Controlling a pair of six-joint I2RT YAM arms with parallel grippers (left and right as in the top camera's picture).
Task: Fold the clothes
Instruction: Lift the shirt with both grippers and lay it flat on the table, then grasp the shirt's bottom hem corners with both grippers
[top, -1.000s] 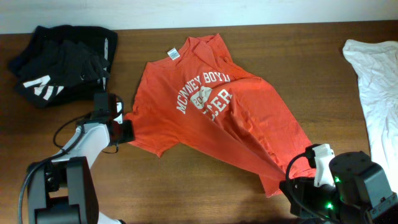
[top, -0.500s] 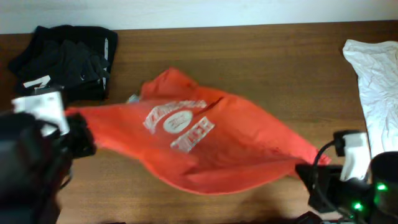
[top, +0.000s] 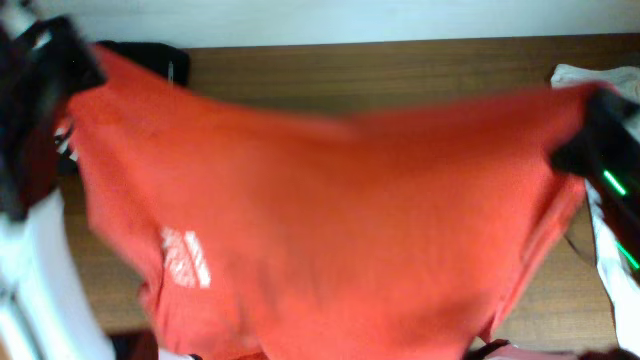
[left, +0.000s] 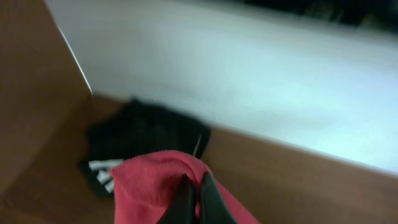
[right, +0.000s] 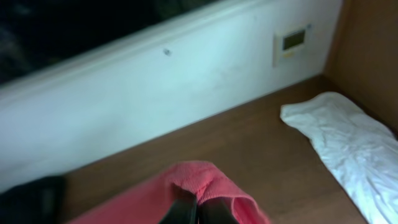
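Note:
The red-orange T-shirt hangs in the air, stretched wide between both grippers and filling most of the overhead view. Part of its white lettering shows low on the left. My left gripper is high at the far left, shut on one bunched corner of the shirt; its dark fingers are pressed together on the cloth. My right gripper is raised at the right, shut on the other corner, with the cloth pinched between its fingers. The shirt's lower part is blurred.
A pile of black garments with white stripes lies at the table's back left. A plain white garment lies along the right edge. The brown wooden table runs up to a white wall at the back.
The left gripper has shut on the shirt's left edge. Both arms have lifted the shirt off the table and pulled it wide apart, up towards the overhead camera.

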